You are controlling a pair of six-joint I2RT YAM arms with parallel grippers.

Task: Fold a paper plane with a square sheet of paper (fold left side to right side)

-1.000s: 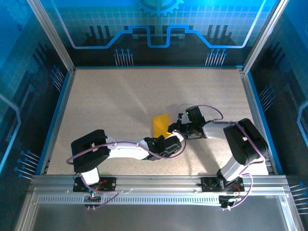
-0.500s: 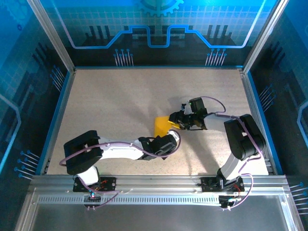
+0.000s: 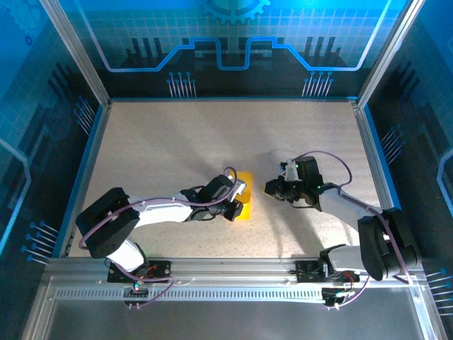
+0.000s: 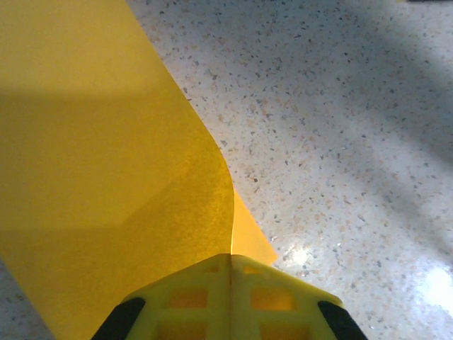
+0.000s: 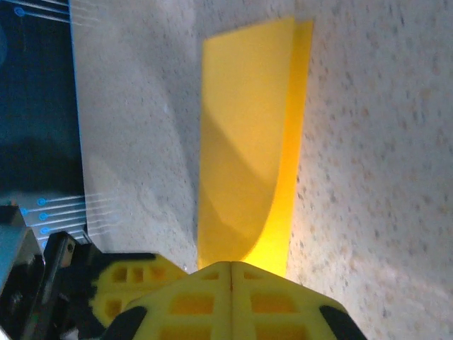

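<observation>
On the speckled table, the square sheet of paper lies folded over near the middle. We see the left gripper closed, its tips at the paper's edge; we cannot tell whether it pinches the paper. The right gripper, closed with nothing between its fingers, sits just right of the paper.

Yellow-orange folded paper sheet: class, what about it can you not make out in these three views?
1. Left wrist view: the yellow-orange folded paper sheet runs off the top and left edges; the shut left claw hides whether it pinches the sheet.
2. Right wrist view: the shut right claw hides the sheet's near end.
3. Top view: the left claw covers part of the sheet; creases too small to tell.
</observation>
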